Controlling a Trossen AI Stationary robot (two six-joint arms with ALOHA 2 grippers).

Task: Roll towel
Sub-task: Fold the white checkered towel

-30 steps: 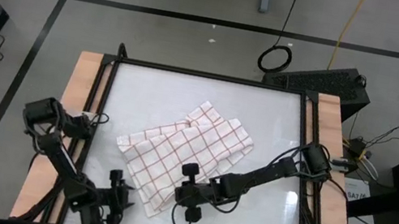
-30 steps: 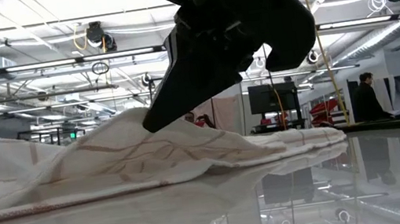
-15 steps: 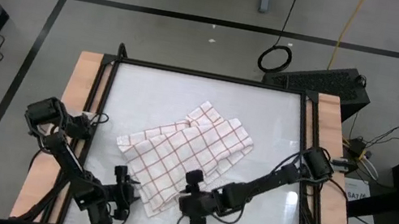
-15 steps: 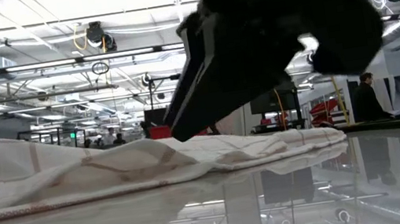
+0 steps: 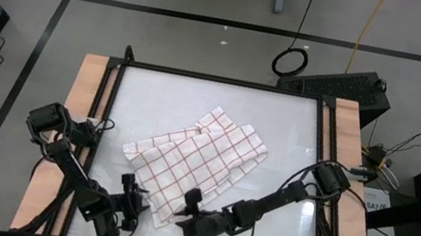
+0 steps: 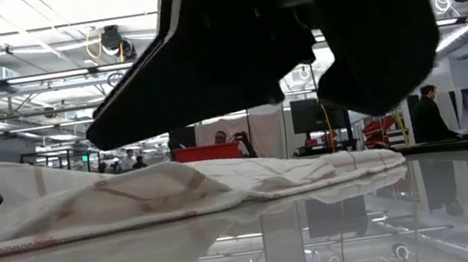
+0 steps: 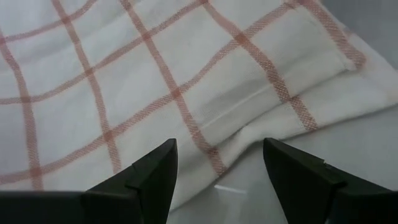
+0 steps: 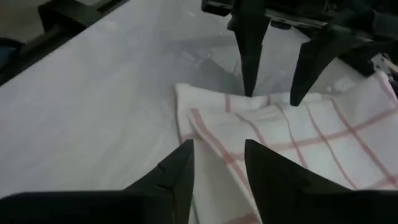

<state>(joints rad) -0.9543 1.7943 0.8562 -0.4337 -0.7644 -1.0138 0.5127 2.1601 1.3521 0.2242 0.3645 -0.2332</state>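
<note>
The white towel with thin red-brown grid lines lies slantwise and partly folded on the glossy tabletop, with one corner pointing toward the near edge. My left gripper is open at the towel's near left edge, and its fingers straddle a hemmed fold. Coming from the right, my right gripper is open just above the near corner. In the right wrist view, the left gripper's fingers face it across that corner. In the low view the towel lies low and rumpled.
The white tabletop has bare room on the far and right sides, and wooden strips and a dark frame run along its edges. In the low view, people stand in the room beyond the table.
My right gripper has let go of a raised fold of the towel and moved toward the table's near edge, rolling a little. The fold that stood up a second ago has sunk flat onto the rest of the towel.
</note>
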